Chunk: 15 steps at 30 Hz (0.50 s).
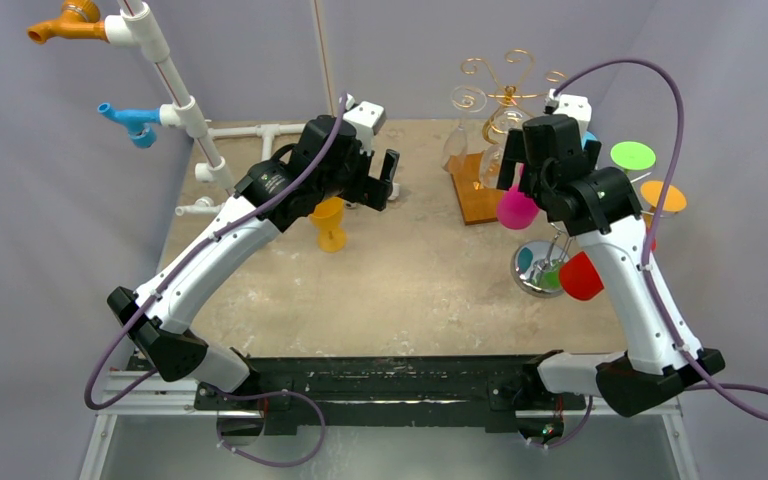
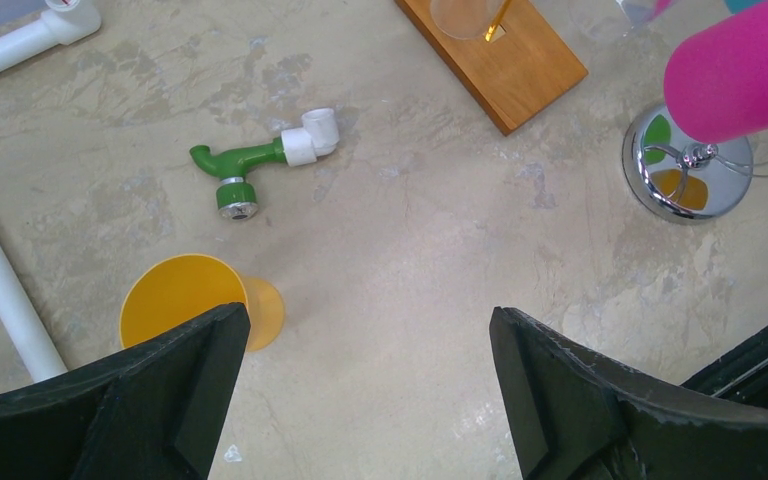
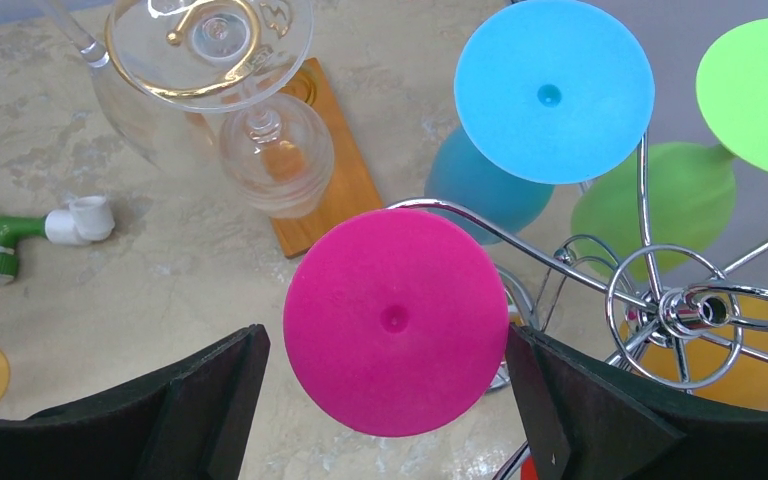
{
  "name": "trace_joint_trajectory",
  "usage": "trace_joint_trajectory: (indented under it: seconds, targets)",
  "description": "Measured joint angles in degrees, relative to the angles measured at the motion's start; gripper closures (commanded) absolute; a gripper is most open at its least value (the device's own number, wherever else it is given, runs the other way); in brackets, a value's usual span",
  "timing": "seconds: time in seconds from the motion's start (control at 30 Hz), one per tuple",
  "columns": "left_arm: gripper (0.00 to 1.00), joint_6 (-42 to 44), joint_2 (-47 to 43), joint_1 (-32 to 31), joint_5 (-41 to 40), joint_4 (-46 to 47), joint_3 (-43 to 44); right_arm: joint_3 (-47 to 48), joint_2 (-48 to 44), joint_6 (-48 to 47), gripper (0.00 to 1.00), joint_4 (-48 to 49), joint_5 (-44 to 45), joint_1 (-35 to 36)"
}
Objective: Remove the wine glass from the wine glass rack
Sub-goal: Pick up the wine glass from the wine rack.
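Observation:
A chrome wire rack (image 3: 660,300) stands at the right of the table (image 1: 410,290), with coloured wine glasses hanging upside down from it. The pink wine glass (image 3: 394,322) hangs on the left arm, foot disc up. My right gripper (image 3: 385,340) is open just above that disc, one finger on each side and neither touching it. In the top view the right gripper (image 1: 520,170) sits over the pink glass (image 1: 516,210). My left gripper (image 2: 368,315) is open and empty above bare table, next to a yellow glass (image 2: 180,300) that stands upright there.
Blue (image 3: 550,90), green (image 3: 760,95), orange and red glasses also hang on the rack. A gold wire stand on a wooden base (image 3: 335,170) holds clear glasses (image 3: 275,155) just behind. A green pipe fitting (image 2: 250,165) lies mid-table. White PVC pipes (image 1: 175,90) rise at the left.

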Motion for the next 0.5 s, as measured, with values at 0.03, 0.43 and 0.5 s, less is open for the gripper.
trace_joint_trajectory:
  seconds: [0.03, 0.43, 0.5]
  targets:
    - [0.00, 0.00, 0.00, 0.00, 0.07, 0.00, 0.00, -0.13, 0.02, 0.07, 0.01, 0.15, -0.04, 0.00]
    - [0.00, 0.00, 0.00, 0.00, 0.33, 0.02, 0.00, -1.16, 0.02, 1.27, 0.01, 0.50, 0.59, 0.00]
    - [0.00, 0.00, 0.00, 0.00, 0.35, 0.00, 0.00, -1.16, 0.00, 1.46, 0.01, 0.59, 1.14, 0.00]
